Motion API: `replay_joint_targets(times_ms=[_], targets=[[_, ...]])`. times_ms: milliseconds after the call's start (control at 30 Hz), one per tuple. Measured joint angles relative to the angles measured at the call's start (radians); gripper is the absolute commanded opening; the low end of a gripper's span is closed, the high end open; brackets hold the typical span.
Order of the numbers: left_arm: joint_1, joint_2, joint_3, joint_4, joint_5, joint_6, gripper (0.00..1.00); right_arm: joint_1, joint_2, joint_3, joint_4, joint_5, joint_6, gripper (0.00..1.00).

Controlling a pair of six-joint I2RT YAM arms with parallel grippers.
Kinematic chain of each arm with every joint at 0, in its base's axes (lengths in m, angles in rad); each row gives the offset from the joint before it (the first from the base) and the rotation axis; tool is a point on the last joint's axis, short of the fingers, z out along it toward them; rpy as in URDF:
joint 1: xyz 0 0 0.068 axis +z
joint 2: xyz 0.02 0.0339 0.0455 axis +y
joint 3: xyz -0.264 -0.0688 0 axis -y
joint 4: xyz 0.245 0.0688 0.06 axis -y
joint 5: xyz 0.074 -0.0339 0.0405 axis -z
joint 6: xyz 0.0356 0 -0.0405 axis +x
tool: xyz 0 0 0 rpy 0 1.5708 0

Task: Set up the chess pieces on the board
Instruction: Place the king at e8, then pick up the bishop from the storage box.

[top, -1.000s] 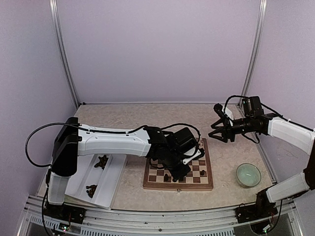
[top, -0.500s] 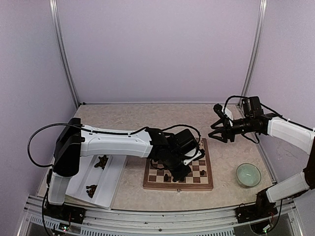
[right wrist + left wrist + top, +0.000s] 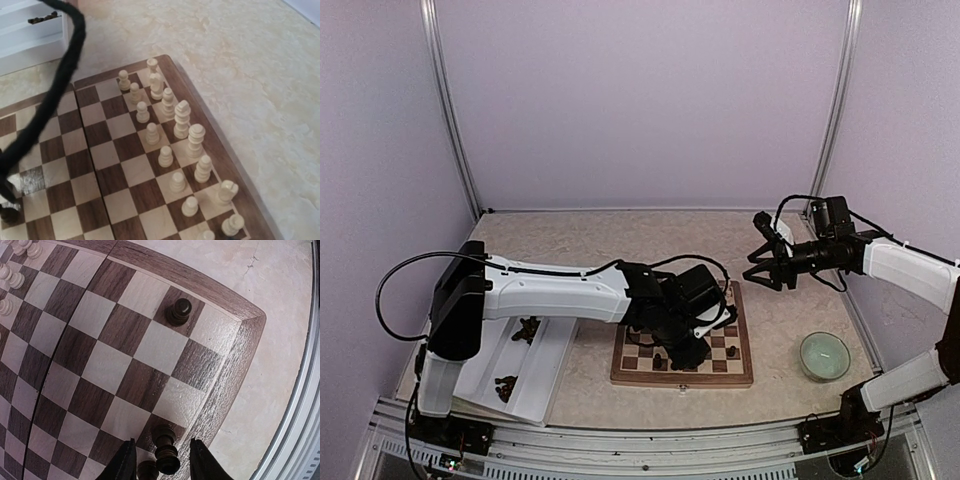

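The left gripper (image 3: 163, 455) hangs low over the middle of the near edge of the square wooden chessboard (image 3: 100, 365) with dark brown and cream squares. Its two black fingers (image 3: 126, 463) are spread. A small dark brown chess piece (image 3: 165, 440) stands upright between them on a dark square beside the brown frame, and a narrow gap shows on each side of it, so the fingers do not pinch it. A second dark piece (image 3: 147, 470) stands just beside it, partly hidden at the lower edge of the left wrist view. A third dark pawn (image 3: 179, 311) stands alone on a dark square near the frame further along, well apart from the fingers.

At the opposite side of the board, the cream-white chess pieces (image 3: 182, 120) stand in two rows. To the left of the board lies a white divided plastic tray (image 3: 535, 385), and more dark pieces (image 3: 527, 328) lie in its compartments.

The right gripper (image 3: 758, 270) hovers in the air beyond the far right corner of the board. Its fingers are apart and nothing is between them. A pale green bowl (image 3: 824, 355) rests on the beige marbled table (image 3: 620, 240) to the right of the board.
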Motion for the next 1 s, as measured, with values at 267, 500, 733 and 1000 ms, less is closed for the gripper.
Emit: replay_joint_targets(times_ms=[267,500,733,1000], targets=[[-0.010,-0.013,0.003,-0.040,-0.044,-0.008,0.99,0.000,0.000,0.000,0.000,-0.005,0.000,0.56],[0.068,-0.083,0.226,-0.126,-0.053,-0.119,0.99,0.000,0.000,0.000,-0.001,-0.010,0.002,0.55],[0.371,-0.391,0.157,0.094,0.204,-0.412,0.99,0.000,0.000,0.001,-0.001,-0.006,0.007,0.56],[0.474,-0.626,0.055,0.433,0.417,-0.716,0.99,0.000,0.070,0.048,-0.017,-0.003,0.016,0.56]])
